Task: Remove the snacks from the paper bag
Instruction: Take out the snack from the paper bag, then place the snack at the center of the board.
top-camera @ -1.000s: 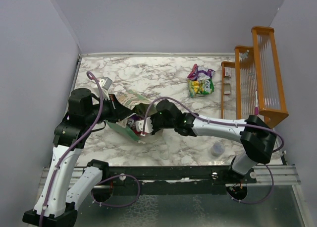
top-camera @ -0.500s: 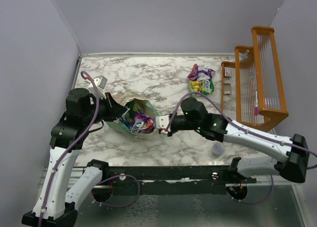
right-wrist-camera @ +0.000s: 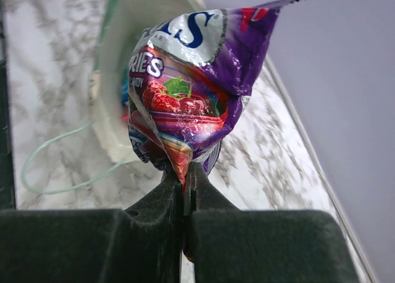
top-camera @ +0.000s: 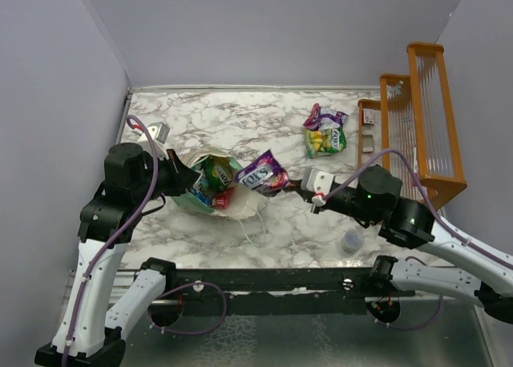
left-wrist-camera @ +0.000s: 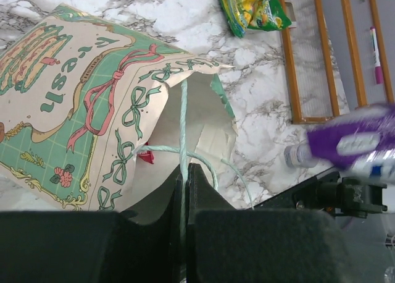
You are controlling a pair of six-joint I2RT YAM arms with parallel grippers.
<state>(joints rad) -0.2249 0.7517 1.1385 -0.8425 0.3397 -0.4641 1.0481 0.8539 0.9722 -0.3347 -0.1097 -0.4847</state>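
Observation:
The mint-green paper bag (top-camera: 207, 192) lies on its side at the left, mouth facing right, with green, red and teal snacks (top-camera: 215, 175) showing in its opening. My left gripper (top-camera: 178, 177) is shut on the bag's string handle (left-wrist-camera: 183, 128); the bag's printed panel (left-wrist-camera: 74, 104) fills the left part of the left wrist view. My right gripper (top-camera: 292, 183) is shut on a purple snack packet (top-camera: 261, 175), held above the table just right of the bag's mouth; it also shows in the right wrist view (right-wrist-camera: 191, 79). Two snack packets (top-camera: 325, 135), green-yellow and purple, lie at the back right.
An orange wire rack (top-camera: 409, 127) stands along the right edge. A small grey round cap (top-camera: 351, 240) lies near the front right. A loose loop of string handle (top-camera: 255, 229) trails on the marble in front of the bag.
My right gripper has drawn back to the right out of the bag's mouth with the purple packet in it. The bag has opened up and its contents show.

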